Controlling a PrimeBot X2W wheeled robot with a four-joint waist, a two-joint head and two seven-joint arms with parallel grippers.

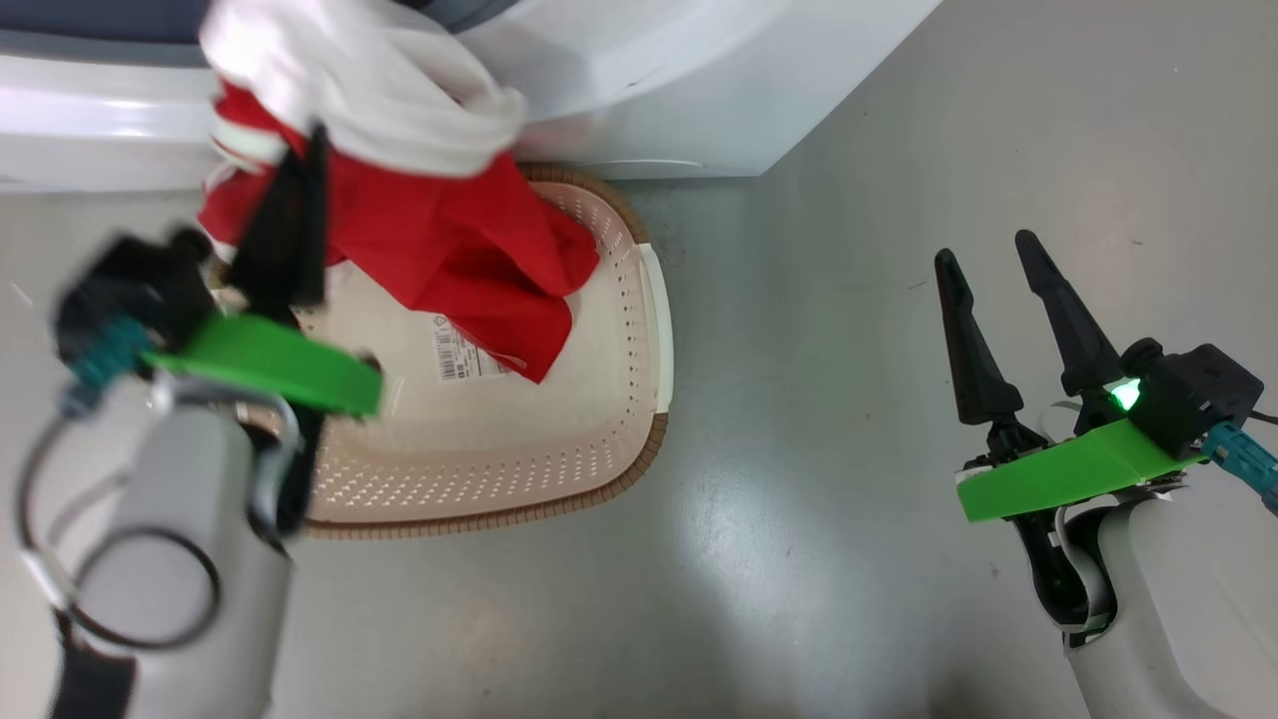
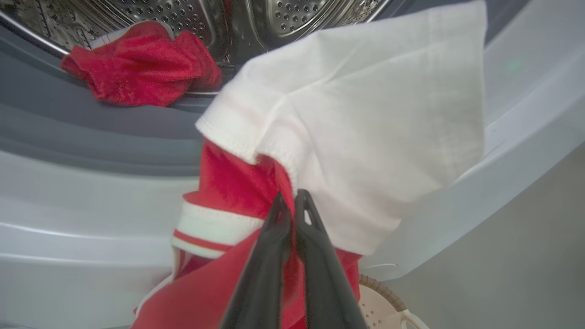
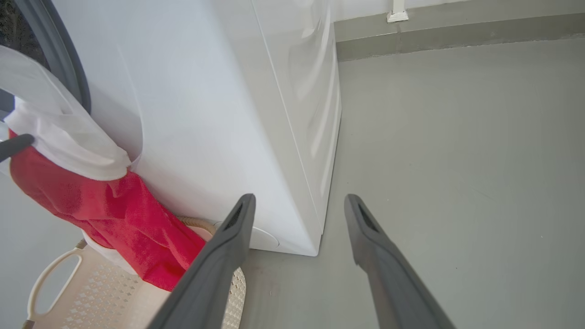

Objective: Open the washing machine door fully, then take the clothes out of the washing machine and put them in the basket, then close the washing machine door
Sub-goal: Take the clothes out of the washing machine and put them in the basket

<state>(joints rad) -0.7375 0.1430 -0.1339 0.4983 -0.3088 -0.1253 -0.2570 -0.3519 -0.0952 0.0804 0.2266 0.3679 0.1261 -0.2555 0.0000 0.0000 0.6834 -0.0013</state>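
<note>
A red and white garment of the clothes hangs from the washing machine opening down over the basket. My left gripper is shut on this garment, its fingertips pinched together at the seam between red and white cloth. A second red garment lies at the lip of the steel drum. My right gripper stands open over bare floor to the right, away from the basket, holding nothing. The washing machine door is out of view.
The white machine side rises just left of my right gripper. The basket sits on the grey floor against the machine front. A wall skirting runs at the far end.
</note>
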